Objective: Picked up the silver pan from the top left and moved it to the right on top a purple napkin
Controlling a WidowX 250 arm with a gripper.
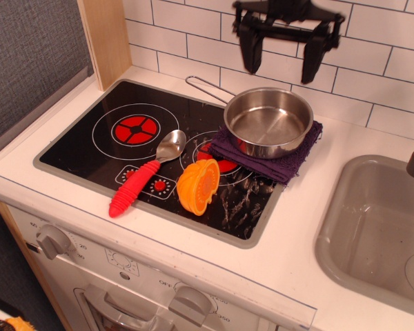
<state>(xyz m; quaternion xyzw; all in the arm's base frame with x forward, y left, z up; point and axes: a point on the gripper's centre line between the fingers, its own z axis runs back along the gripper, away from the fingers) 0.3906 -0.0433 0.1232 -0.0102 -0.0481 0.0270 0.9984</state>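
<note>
The silver pan sits upright on the purple napkin at the right end of the black stovetop, over the right burner. Its wire-loop handle points back left. My gripper hangs open and empty well above the pan, in front of the white tile wall. Its two black fingers stand wide apart and touch nothing.
A silver spoon with a red ribbed handle lies at the stovetop's front middle. An orange plastic piece stands beside it. A grey sink is at the right. A wooden post stands at the back left.
</note>
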